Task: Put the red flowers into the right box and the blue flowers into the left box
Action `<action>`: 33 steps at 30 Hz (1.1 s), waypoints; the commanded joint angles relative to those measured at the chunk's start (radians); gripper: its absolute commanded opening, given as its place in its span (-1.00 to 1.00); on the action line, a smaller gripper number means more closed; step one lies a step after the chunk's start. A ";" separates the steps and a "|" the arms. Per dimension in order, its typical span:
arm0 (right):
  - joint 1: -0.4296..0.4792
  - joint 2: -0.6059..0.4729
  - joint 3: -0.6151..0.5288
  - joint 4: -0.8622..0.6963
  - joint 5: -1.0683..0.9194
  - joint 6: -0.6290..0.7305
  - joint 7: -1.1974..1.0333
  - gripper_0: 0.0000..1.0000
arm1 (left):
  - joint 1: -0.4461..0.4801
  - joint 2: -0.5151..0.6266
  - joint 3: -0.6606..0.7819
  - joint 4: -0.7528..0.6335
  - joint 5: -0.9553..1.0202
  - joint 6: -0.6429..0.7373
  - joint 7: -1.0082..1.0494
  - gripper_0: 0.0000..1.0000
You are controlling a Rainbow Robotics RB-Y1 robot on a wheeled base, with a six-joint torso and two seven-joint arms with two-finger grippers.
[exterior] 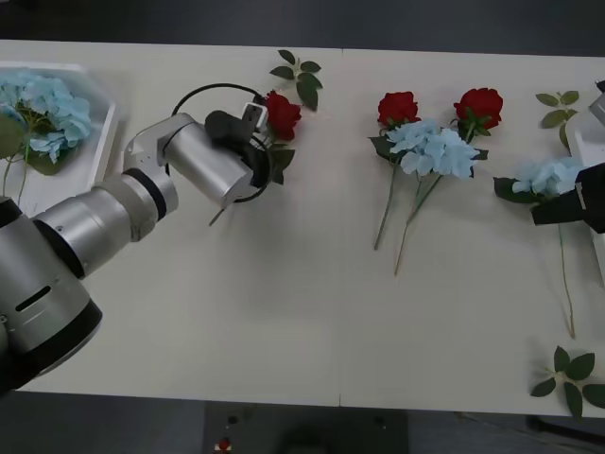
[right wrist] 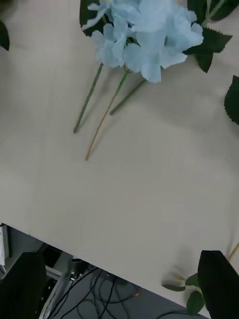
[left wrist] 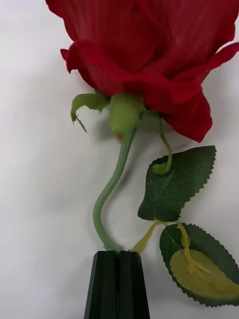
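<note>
A: Front view. Left gripper (exterior: 257, 142) at a red rose (exterior: 281, 114) on the worktop (exterior: 284, 322), just left of the middle; stem hidden under the wrist. Left box (exterior: 102, 132) holds blue flowers (exterior: 47, 109). Right gripper (exterior: 558, 210) beside a blue stem (exterior: 548, 175), near the right box (exterior: 579, 142); contents hidden.

B: Right wrist view?

A: Jaws spread, dark fingers (right wrist: 219, 279) in the corners. Middle blue cluster (right wrist: 144, 35) ahead, stems trailing back.

B: Left wrist view?

A: Jaws pressed together, pinching the rose's stem (left wrist: 112, 189); head straight ahead, long axis in line with them. Right box lies at the right edge of the worktop.
</note>
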 commanded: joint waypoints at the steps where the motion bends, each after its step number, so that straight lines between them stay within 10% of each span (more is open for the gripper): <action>1: -0.023 0.023 -0.026 -0.026 -0.008 -0.021 -0.044 0.78 | 0.001 0.078 0.055 -0.139 0.060 0.164 -0.048 -1.00; 21: -0.148 0.084 -0.016 0.042 -0.129 -0.087 -0.050 0.78 | 0.092 0.237 0.266 -0.633 0.111 0.716 -0.063 -1.00; 28: -0.150 0.084 -0.014 0.066 -0.206 -0.173 -0.044 0.77 | 0.123 0.237 0.277 -0.659 0.111 0.689 -0.063 -0.99; 29: -0.150 0.084 -0.013 0.069 -0.209 -0.176 -0.044 0.78 | 0.124 0.237 0.277 -0.658 0.109 0.681 -0.063 -0.75; 31: -0.148 0.087 -0.008 0.081 -0.221 -0.198 -0.042 0.78 | 0.127 0.240 0.277 -0.653 0.108 0.676 -0.072 1.00; 33: -0.150 0.093 -0.003 0.091 -0.227 -0.224 -0.040 0.78 | 0.127 0.240 0.277 -0.651 0.106 0.676 -0.077 1.00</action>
